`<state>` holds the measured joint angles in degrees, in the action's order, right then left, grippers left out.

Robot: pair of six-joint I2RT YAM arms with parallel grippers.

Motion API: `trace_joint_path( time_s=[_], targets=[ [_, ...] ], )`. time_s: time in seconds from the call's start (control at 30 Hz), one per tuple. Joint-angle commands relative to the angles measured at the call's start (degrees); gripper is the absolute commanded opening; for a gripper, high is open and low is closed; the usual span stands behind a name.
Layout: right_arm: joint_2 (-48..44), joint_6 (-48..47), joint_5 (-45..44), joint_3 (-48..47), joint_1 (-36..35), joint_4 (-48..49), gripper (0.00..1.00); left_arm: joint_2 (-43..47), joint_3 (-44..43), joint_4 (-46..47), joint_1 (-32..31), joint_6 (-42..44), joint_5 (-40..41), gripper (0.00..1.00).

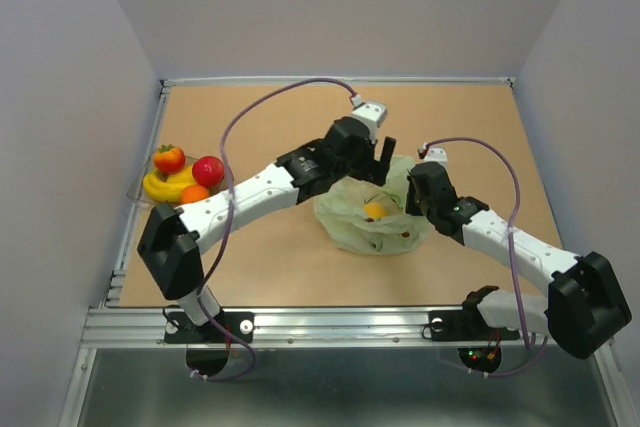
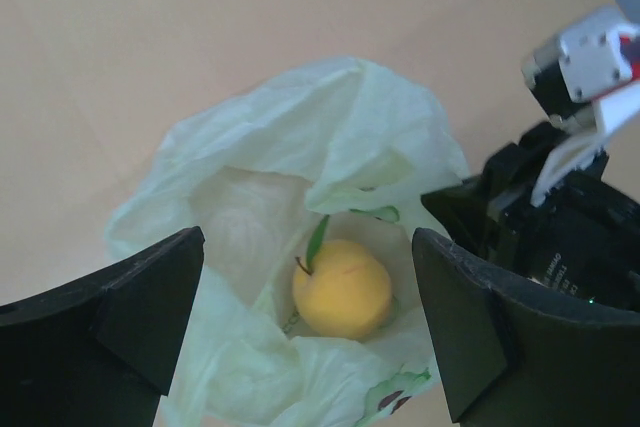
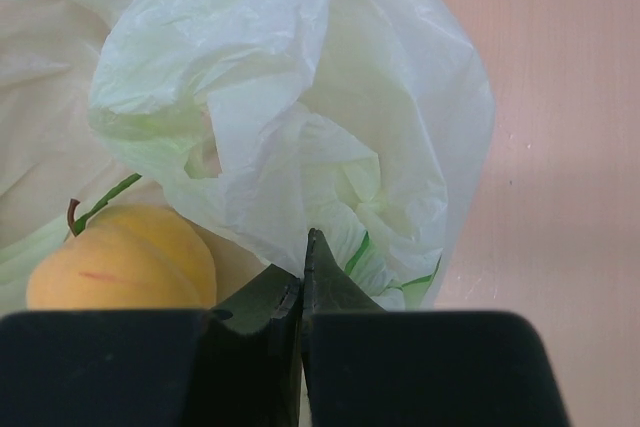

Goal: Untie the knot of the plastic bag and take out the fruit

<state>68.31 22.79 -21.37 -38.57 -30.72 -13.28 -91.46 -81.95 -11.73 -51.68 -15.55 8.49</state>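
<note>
Plastic bag (image 1: 372,219) is sitting mid-tabletop (image 1: 300,277) with its mouth gaping open, and there's one yellow-orange fruit (image 2: 342,289) down inside it, little green leaf on the stem. Other fruit (image 1: 183,175) is piled over at the left edge. My right jaws are pinched fully shut on a fold of the bag's rim, holding it up. Left jaws are spread wide with nothing in them, hanging right over the fruit. That film is thin, floppy and slick, so I reckon it'll snag and ride along if I clip it. The fruit looks round, smooth and light, so it probably rolls. I'd drop straight down and close across its widest part, clear of stem and film.
</note>
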Motion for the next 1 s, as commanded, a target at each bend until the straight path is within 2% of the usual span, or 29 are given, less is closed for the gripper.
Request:
trace_joint_path(
  time_s=[0.0,0.17,0.43,0.6,0.8,0.97],
  targets=[
    [-2.3,0.9,-0.3,-0.9,0.2,1.7,0.01,-3.6,-0.1,5.0,-4.2,4.9,0.1,0.96],
    [-3.0,1.8,0.0,0.2,0.2,1.7,0.01,-7.7,5.4,7.9,-6.1,5.3,-0.6,0.95],
    [-2.5,3.9,1.3,2.3,0.2,1.7,0.01,-7.8,17.6,14.0,-9.3,2.8,0.5,0.98],
    [-1.4,3.8,1.5,2.2,0.2,1.9,0.01,-9.9,19.7,15.3,-13.1,3.3,2.3,0.99],
    [-0.6,3.7,2.0,1.7,0.2,1.8,0.01,-10.1,19.5,16.6,-13.3,-1.4,8.9,0.99],
    [-1.3,3.7,2.1,1.9,0.2,1.7,0.01,-11.0,16.0,16.6,-13.3,-3.2,9.1,0.99]
  ],
)
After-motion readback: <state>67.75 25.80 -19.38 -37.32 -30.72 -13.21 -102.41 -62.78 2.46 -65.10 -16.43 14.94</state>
